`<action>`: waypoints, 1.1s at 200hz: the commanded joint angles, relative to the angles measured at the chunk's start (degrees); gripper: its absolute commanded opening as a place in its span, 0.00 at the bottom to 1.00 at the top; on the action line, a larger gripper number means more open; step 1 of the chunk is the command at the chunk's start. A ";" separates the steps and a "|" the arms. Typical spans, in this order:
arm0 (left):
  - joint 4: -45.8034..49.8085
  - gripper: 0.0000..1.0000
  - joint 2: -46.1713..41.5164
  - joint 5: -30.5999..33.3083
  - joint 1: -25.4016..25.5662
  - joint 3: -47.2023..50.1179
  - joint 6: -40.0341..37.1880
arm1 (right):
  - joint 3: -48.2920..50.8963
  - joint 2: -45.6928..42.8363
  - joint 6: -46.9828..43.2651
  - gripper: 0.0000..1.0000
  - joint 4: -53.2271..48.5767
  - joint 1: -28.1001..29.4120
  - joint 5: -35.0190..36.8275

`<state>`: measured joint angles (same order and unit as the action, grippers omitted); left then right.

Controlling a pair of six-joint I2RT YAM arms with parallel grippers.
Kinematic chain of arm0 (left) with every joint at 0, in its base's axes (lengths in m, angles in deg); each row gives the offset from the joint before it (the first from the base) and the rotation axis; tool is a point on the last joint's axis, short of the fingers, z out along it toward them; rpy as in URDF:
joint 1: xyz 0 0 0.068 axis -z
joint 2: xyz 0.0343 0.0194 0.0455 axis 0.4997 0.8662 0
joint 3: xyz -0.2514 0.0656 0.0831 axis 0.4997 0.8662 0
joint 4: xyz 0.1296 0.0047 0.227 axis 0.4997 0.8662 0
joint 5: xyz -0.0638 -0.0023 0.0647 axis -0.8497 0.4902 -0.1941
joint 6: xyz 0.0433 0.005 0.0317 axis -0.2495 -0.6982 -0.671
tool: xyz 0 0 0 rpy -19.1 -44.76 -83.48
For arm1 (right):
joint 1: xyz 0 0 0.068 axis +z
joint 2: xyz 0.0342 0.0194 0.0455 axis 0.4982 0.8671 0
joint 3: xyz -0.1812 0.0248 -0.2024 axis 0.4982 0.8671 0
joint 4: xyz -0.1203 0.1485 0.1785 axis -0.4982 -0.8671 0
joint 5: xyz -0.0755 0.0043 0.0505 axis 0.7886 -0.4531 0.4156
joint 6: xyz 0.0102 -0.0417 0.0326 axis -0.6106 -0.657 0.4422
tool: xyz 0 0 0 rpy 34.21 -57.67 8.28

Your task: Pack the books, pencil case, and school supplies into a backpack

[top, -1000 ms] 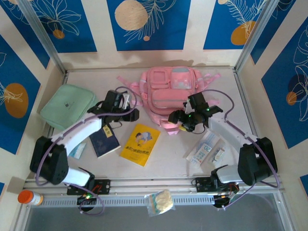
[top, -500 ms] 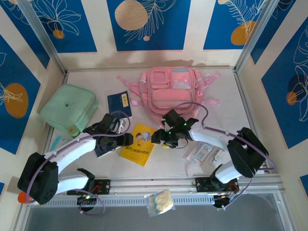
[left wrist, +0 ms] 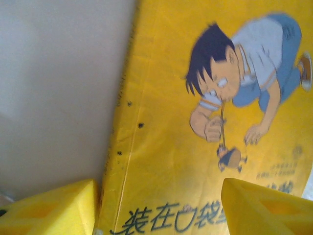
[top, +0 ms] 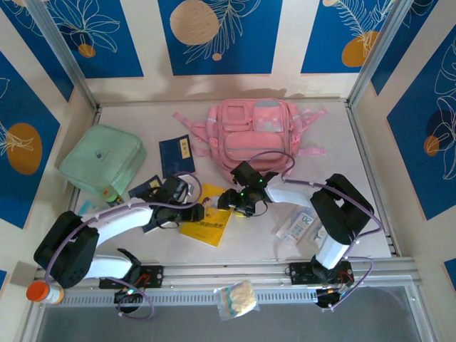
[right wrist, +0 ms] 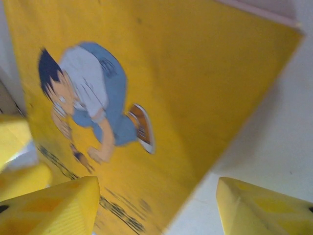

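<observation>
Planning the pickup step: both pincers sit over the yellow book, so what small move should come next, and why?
Probably lower the left pincer onto the yellow book's spine edge and close. The book lies flat, the pincer is open, and that edge sits between its fingers.

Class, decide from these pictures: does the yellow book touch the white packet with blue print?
Apart. The top view shows a strip of bare table between the yellow book and the white packet.
</observation>
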<state>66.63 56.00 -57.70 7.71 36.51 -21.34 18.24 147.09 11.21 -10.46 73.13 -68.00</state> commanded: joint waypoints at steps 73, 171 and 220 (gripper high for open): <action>1.49 0.64 -9.72 7.43 10.75 6.29 12.47 | -7.96 2.62 -9.21 0.65 -7.22 -4.08 -1.51; -7.84 0.53 -10.31 11.07 10.78 9.98 21.59 | 1.02 -2.36 -6.54 0.65 -5.99 1.55 -1.99; -12.38 0.51 -9.47 8.65 10.75 11.06 21.05 | -1.32 -0.31 -6.70 0.65 -5.77 3.84 -1.60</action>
<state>56.91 45.77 -47.86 18.27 47.40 -0.45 19.14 145.98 4.11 -15.88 75.86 -69.01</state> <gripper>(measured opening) 0.520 0.652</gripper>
